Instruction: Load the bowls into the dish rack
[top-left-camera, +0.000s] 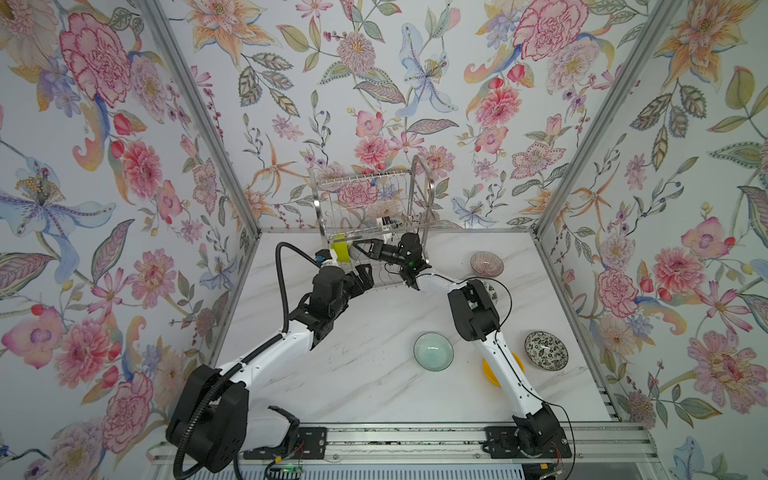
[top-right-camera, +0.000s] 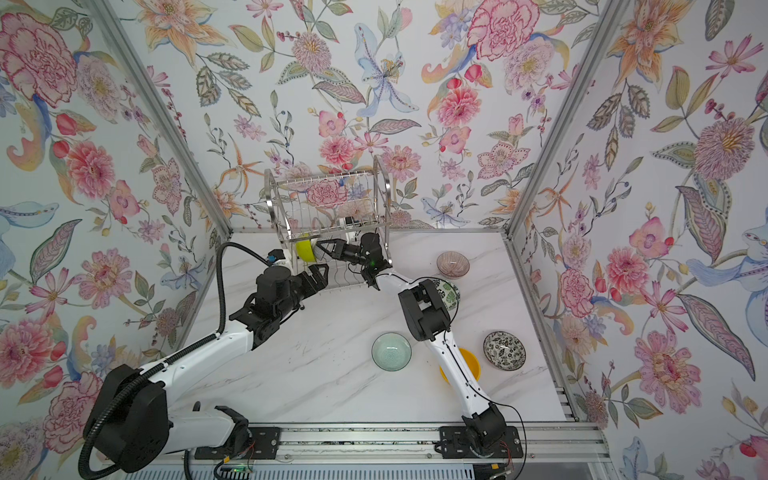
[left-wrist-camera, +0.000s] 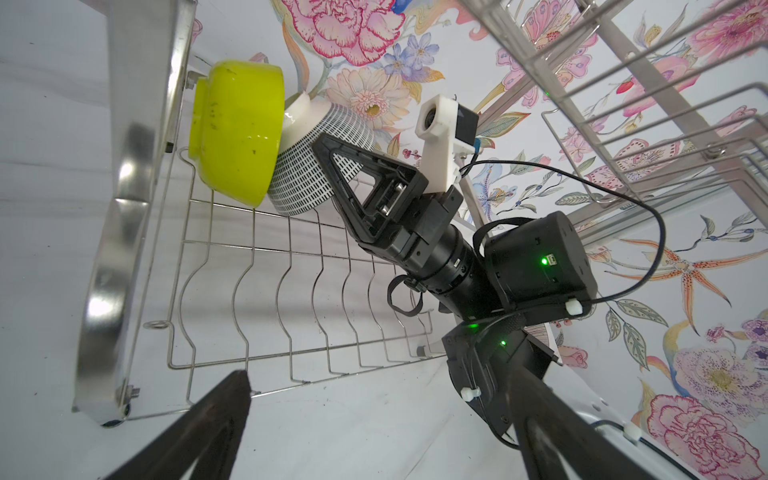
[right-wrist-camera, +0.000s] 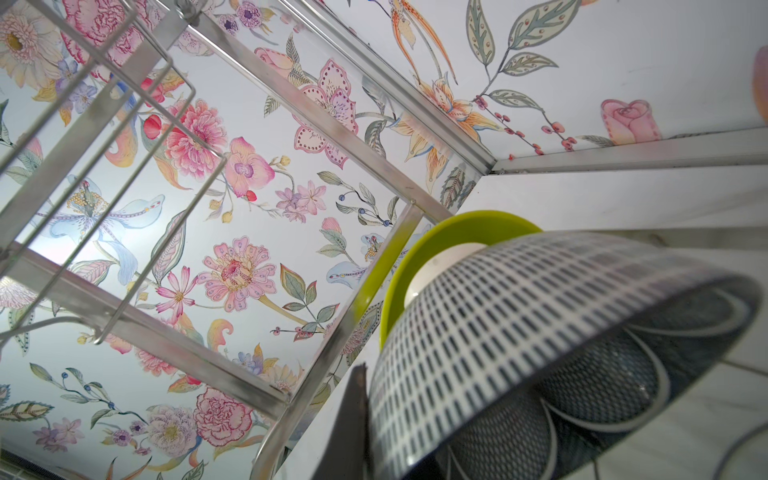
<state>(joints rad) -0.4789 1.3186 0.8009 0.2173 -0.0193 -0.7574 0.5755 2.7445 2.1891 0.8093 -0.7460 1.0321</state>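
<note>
"Navy-and-white bowl (left-wrist-camera: 299, 187) — where does it sit against your pincer?"

"Right at the tips of my right pincer (left-wrist-camera: 324, 145). The jaws are pressed together on its rim, one finger lying over the dashed outer wall. The bowl stands on edge on the lower shelf of the dish rack (top-left-camera: 370, 208), its foot tucked against the mouth of the lime bowl (left-wrist-camera: 232, 129), which leans at the shelf's end beside the side frame."

"And your left pincer (top-left-camera: 365, 277)?"

"Spread wide, holding nothing — it hangs at the front edge of that same shelf."

"The other bowls?"

"On the table (top-left-camera: 353, 374), well apart from both pincers. There's a pale green bowl (top-left-camera: 433, 351), a yellow bowl (top-right-camera: 470, 360) half under my right arm, and a black-and-white flowered bowl (top-left-camera: 545, 350) near the right edge. A pink ribbed bowl (top-left-camera: 486, 263) sits further back, and a leaf-patterned bowl (top-right-camera: 451, 291) is mostly hidden behind my right elbow."
</note>
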